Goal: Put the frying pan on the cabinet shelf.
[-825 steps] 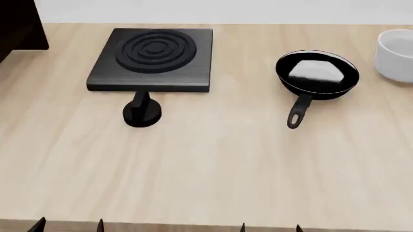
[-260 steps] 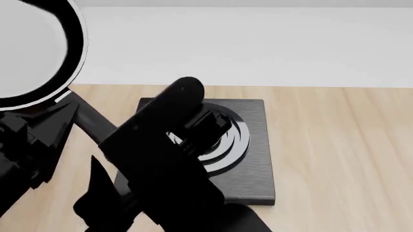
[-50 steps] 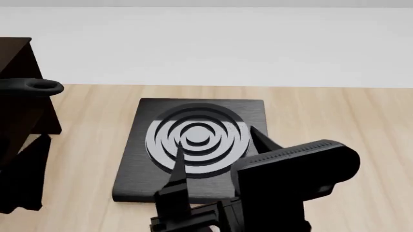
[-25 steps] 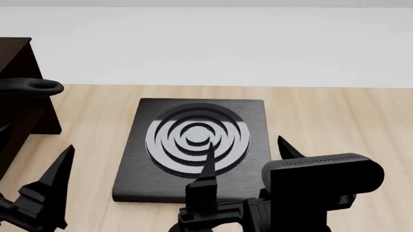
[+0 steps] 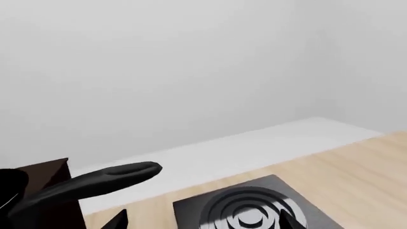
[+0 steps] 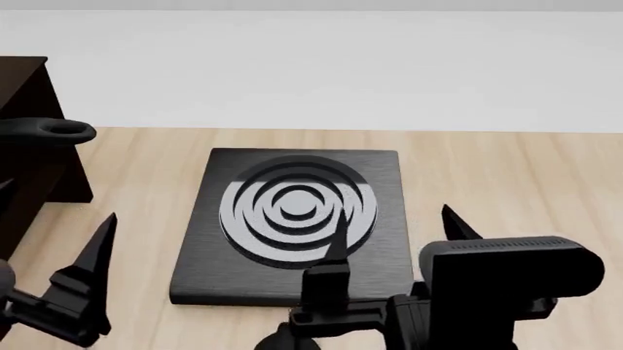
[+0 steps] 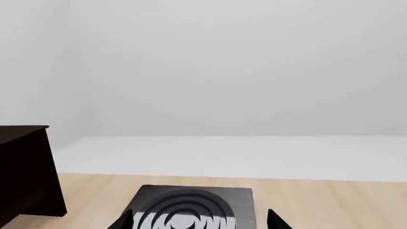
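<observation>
Your small round black frying pan is mostly out of sight — only its long thin black handle with the loop hole (image 6: 44, 132) shows in the head view, poking out from the very dark brown wooden cabinet (image 6: 29, 146) at the left edge, up at the level of the cabinet's upper board; the left wrist view shows the same handle (image 5: 95, 180) projecting past the cabinet's corner (image 5: 45, 171). You can't see the pan's bowl, so whether it sits flat on the shelf can't be told from these views. Your left gripper (image 6: 54, 240) is low at the left of the head view, in front of the cabinet and well apart from the handle — one pointed finger (image 6: 98, 248) stands up clearly, the other is only a sliver at the frame edge, so they look spread with nothing between them. Your right gripper (image 6: 395, 233) is at the bottom centre-right, its two pointed fingertips apart and holding nothing, raised in front of the near edge of the square black stove plate with pale concentric rings (image 6: 292, 211). That plate lies flat on the light wooden counter (image 6: 506, 182), just right of the cabinet. The right wrist view shows the stove plate (image 7: 190, 210) and the cabinet side (image 7: 25, 171), with a plain white wall behind.
</observation>
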### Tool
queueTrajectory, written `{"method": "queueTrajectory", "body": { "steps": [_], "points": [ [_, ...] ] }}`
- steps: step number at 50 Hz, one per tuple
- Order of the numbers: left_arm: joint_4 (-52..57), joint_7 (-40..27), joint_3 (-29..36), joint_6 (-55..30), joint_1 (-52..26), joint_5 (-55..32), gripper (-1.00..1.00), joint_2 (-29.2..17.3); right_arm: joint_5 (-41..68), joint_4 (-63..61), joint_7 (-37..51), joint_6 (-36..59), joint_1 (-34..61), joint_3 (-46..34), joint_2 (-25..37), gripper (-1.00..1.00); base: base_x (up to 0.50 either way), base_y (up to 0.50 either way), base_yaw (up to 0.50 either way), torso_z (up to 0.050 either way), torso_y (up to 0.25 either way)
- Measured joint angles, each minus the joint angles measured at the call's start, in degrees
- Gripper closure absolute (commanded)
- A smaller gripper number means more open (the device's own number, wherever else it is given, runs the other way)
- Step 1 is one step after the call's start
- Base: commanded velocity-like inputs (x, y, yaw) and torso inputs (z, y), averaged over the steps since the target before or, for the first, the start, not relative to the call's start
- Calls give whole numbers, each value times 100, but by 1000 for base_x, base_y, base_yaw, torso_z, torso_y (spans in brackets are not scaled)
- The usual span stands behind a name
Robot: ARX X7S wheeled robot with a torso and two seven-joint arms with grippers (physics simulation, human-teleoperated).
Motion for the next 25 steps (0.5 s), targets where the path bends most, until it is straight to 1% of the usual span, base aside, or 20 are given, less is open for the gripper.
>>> {"method": "queueTrajectory", "body": {
  "steps": [7, 11, 16, 25],
  "points": [
    [-38, -237, -257, -243, -105, -371, -100, 173, -266, -30, 130, -290, -49, 147, -32, -100, 0, 3, -3, 0, 0],
    [31, -430, -435, -453, -217, -669, -100, 239, -282, -152, 244, -284, -1, 226, 7, -100, 0, 2, -2, 0, 0],
    [161, -898, -759, -890, -490, -1451, -100, 355, -171, -345, 416, -161, 110, 329, 74, -100, 0, 4, -4, 0, 0],
    [549, -1974, -1013, -1690, -1216, -2809, -100, 354, 380, -763, 878, 293, 476, 541, 228, -100, 0, 2, -2, 0, 0]
  ]
}}
